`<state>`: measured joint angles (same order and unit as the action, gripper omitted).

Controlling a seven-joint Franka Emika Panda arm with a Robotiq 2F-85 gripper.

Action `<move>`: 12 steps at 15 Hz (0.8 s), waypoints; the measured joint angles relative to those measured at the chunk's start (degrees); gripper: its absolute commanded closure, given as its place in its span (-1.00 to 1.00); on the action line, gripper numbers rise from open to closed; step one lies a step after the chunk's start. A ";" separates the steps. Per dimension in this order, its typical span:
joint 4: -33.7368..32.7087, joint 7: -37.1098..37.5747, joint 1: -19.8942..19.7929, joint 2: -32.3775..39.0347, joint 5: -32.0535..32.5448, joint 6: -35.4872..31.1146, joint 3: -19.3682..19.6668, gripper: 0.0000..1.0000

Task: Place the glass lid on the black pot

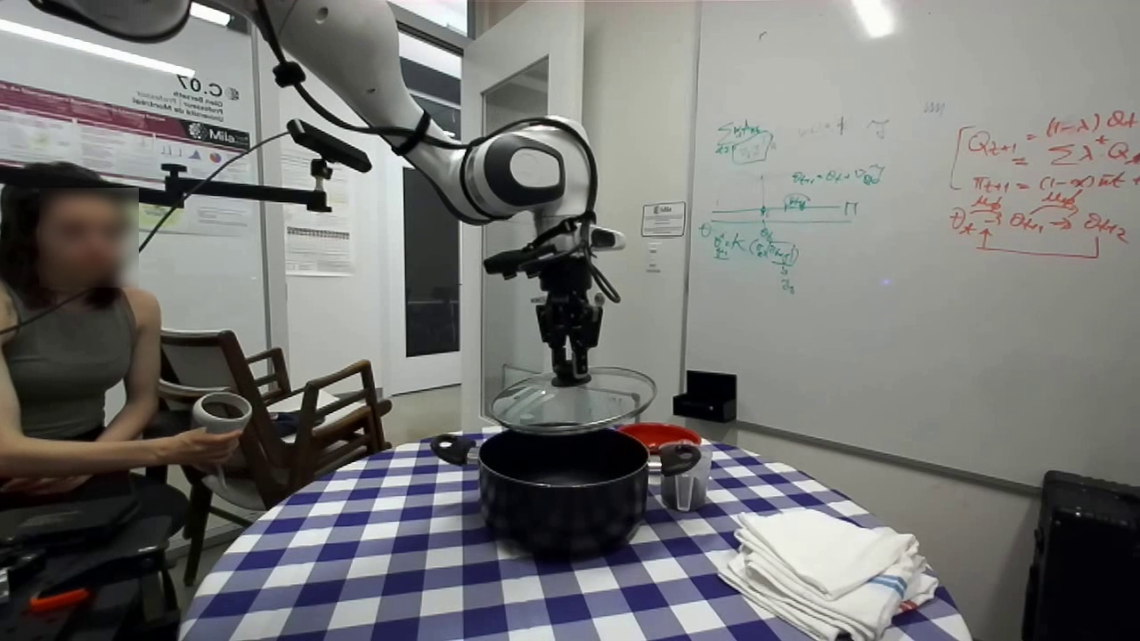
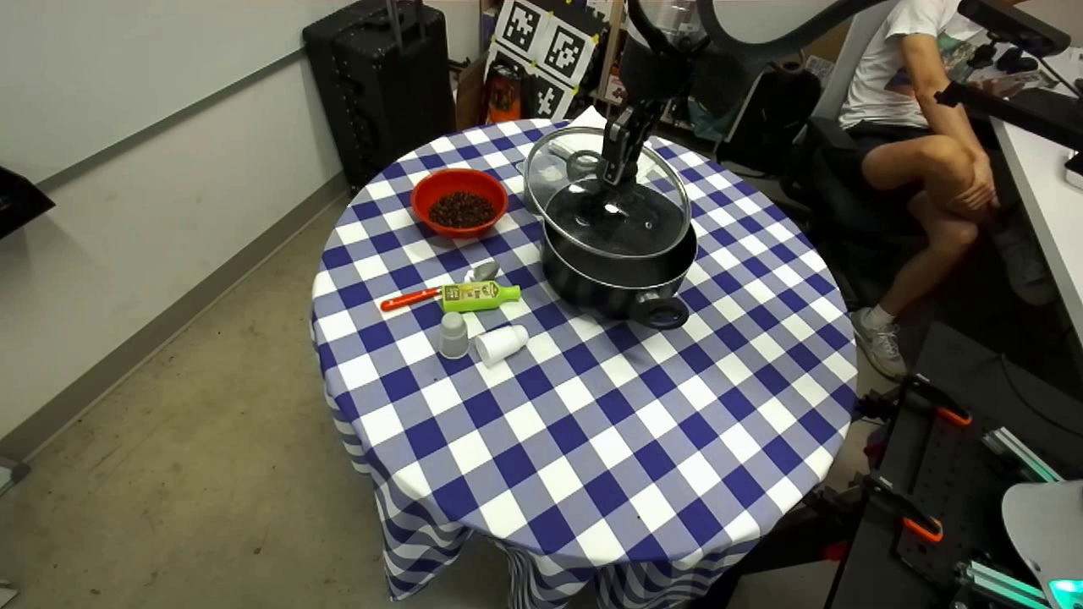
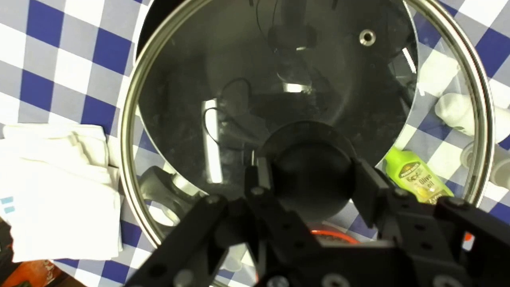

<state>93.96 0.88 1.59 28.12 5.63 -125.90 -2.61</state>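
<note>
A round counter (image 2: pixel 558 440) draped in blue-and-white check carries the black pot (image 1: pixel 564 512), backed in an exterior view by a whiteboard (image 1: pixel 891 303) scrawled in green and red; a black suitcase (image 2: pixel 385 101) stands well apart from the pot. Also well apart from it, a seated person (image 1: pixel 67 347) in a sleeveless top, face blurred, grasps a pale, rounded object (image 1: pixel 218 427) hard to identify, while a second person (image 2: pixel 926 161) in a white T-shirt is cut off at the top of the frame. Over the pot, the hand (image 1: pixel 570 363) is clamped on the dark knob (image 3: pixel 312 179) of the glass lid (image 1: pixel 574 408), which hangs slightly tilted above the opening. In the wrist view, the hand hides most of a red bowl (image 2: pixel 461 181) sitting near the pot, and one pot handle (image 1: pixel 679 458) shows only through the glass. The lid is a clear disc with a thin metal rim and a ringed vent (image 3: pixel 367 38); the pot is round and matt, its handles looped. Near it rest a bright green olive oil bottle (image 2: pixel 481 297), a red-handled utensil (image 2: pixel 410 299) whose far end is hard to make out, and a stack of folded white cloths (image 1: pixel 824 570). Small dark brown pieces (image 2: pixel 461 211) lie in the bowl, too fine to name.
</note>
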 measured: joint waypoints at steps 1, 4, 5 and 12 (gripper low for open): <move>-0.34 0.00 -0.07 0.69 -0.05 0.24 0.00 0.50; -0.60 -0.01 -0.34 2.19 -0.31 0.62 0.05 0.50; -0.61 -0.01 -0.41 2.58 -0.35 0.64 0.11 0.50; -0.72 -0.01 -0.93 3.95 -0.72 0.68 0.49 0.50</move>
<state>93.23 0.88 0.65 32.07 4.92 -125.22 -2.12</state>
